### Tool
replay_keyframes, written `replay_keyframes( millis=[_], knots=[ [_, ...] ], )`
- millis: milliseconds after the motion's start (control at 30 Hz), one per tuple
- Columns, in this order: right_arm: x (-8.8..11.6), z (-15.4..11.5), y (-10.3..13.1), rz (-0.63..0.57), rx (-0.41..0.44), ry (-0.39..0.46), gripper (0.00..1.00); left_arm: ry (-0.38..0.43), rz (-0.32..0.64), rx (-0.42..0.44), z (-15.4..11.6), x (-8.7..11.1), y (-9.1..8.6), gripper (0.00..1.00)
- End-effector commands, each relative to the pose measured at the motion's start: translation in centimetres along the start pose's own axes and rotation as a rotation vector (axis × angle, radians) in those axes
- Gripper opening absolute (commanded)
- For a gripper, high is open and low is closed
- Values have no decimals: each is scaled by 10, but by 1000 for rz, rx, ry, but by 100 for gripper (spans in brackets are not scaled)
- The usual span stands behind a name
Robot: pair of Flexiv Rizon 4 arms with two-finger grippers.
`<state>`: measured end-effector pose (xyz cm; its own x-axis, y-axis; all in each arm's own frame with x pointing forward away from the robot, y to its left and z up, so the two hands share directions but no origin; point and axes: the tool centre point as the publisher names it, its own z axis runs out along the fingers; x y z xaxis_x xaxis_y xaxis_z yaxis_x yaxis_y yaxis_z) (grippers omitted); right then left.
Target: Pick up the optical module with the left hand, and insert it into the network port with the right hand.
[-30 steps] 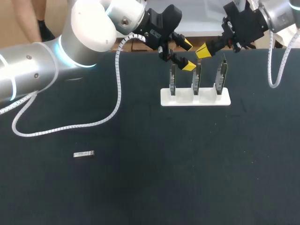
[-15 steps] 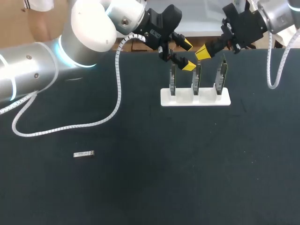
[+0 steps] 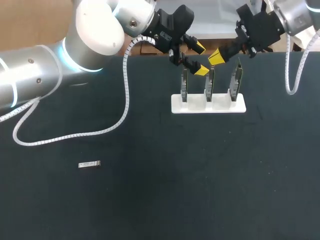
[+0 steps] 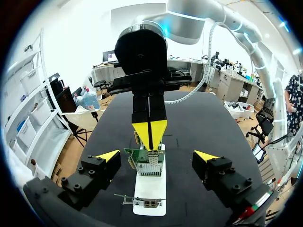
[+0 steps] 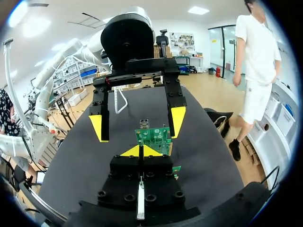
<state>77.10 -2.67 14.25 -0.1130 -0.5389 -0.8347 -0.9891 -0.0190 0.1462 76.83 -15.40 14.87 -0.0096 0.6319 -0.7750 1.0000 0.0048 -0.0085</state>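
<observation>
- Black table [image 3: 200, 175]. A white base [image 3: 220, 106] sits on its far side, right of the middle, and holds 3 boards [image 3: 210, 85] upright in a row.
- Module [image 3: 90, 164]: a small silvery bar lying flat on the near left part of the table. Nothing touches it, and it is well apart from the base and from both grippers.
- Left arm [image 3: 40, 70] comes in from the left and crosses to the far middle. Its white coiled cable [image 3: 75, 132] droops onto the table.
- Left gripper [image 3: 200, 59] hangs over the row, near the tops of the left and middle boards. Its fingers are spread wide and hold nothing.
- In the left wrist view the left gripper [image 4: 156, 156] has 1 yellow tip on each side of the row. A green board [image 4: 147, 163] and the base [image 4: 149, 189] lie ahead, between its fingers and clear of both.
- Right arm [image 3: 295, 12] comes in from the far right corner.
- Right gripper [image 3: 216, 56] faces the left gripper, close above the top edge of the middle board. Whether it touches the board cannot be told.
- In the right wrist view the right gripper [image 5: 142, 151] has its 2 yellow tips pressed together with nothing between them. A green board [image 5: 154, 137] stands just ahead of it.
- In that same view the left gripper's spread fingers [image 5: 97, 127] stand beyond the board, 1 to each side.
</observation>
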Motion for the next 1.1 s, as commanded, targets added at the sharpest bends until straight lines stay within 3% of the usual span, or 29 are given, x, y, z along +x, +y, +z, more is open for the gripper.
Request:
replay_keyframes(
  millis=[33, 600, 700, 967, 1100],
  knots=[
    [3, 1, -1, -2, 0, -19, 0, 4, -2, 2, 0, -1, 1, 100],
    [-13, -31, 2, -27, -3, -115, 0, 4, -2, 2, 0, -1, 1, 100],
    [-10, -45, 4, -26, -63, -149, 0, 4, -2, 2, 0, -1, 1, 100],
    [2, -75, 6, -36, -66, -125, 0, 4, -2, 2, 0, -1, 1, 100],
    [10, -86, 9, -17, -122, -114, 0, 4, -2, 2, 0, -1, 1, 100]
  ],
)
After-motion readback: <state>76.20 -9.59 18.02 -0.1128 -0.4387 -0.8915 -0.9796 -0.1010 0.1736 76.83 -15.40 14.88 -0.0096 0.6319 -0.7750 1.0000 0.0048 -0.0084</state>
